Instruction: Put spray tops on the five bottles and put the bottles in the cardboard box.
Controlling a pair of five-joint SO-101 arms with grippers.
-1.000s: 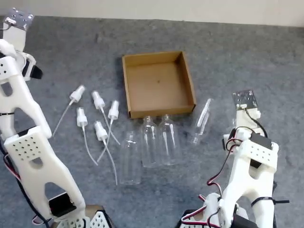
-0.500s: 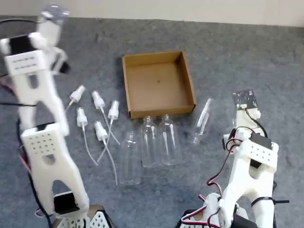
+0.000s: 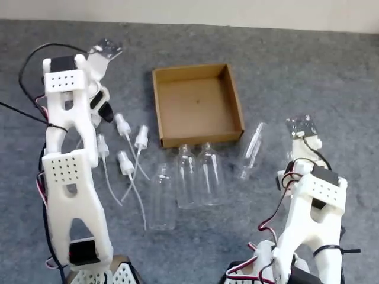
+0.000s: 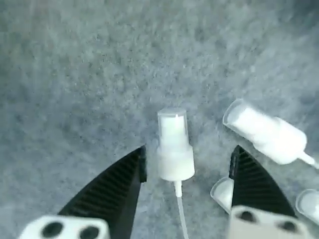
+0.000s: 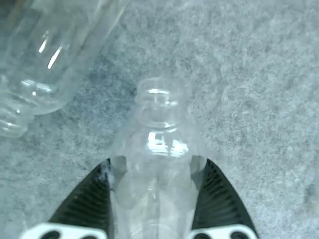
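Left hand [image 4: 188, 151] released, straddling a spray top [image 4: 174, 144] near the cardboard box [image 3: 159, 106]; judged light, rigid; best gripped at its collar; right hand [image 5: 155, 163] grasping a bottle [image 5: 159, 124], likely slippery, thin-walled.

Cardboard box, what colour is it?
The cardboard box is plain brown, clearest in the high view.

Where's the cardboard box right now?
High view: the cardboard box sits empty near the middle, just beyond three clear bottles, with the spray tops off its left side.
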